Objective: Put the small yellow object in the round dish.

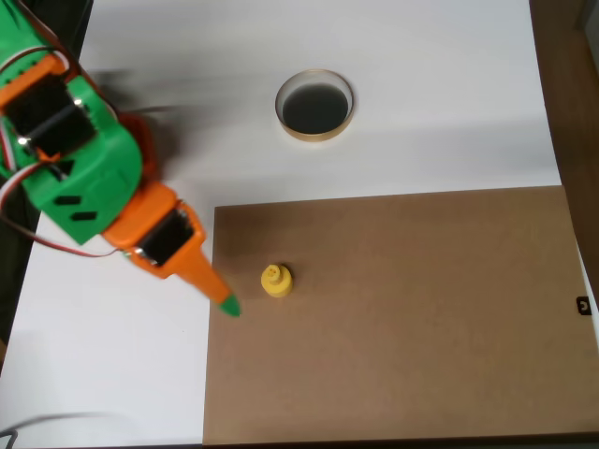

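Gripper tip seen over the brown board's left edge, jaw state cannot be told; yellow object sits just beside at 2 o'clock, upright on the board; dish lies well apart at 12.

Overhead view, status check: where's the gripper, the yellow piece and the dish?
Gripper just left of small yellow object, not holding it; jaw state unclear. Object upright on brown board. Round dish up on white table. Path between looks clear.
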`<action>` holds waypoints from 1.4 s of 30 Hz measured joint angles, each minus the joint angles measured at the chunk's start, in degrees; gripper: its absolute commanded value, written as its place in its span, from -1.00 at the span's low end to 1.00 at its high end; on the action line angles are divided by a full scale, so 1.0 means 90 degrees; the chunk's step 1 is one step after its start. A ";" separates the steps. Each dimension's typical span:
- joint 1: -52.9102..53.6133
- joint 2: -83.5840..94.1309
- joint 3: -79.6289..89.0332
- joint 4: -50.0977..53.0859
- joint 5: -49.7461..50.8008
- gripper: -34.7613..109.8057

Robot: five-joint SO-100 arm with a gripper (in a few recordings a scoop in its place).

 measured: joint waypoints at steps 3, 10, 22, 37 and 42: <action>-0.0254 -0.0322 -0.0039 0.0078 0.0098 -0.16; -0.0869 -0.1152 -0.0254 0.0166 0.0234 -0.17; -0.1445 -0.2148 -0.0596 -0.0234 0.0420 -0.18; -0.1631 -0.3057 -0.0781 -0.0830 0.0557 -0.21; -0.1611 -0.3359 -0.0781 -0.1055 0.0557 -0.22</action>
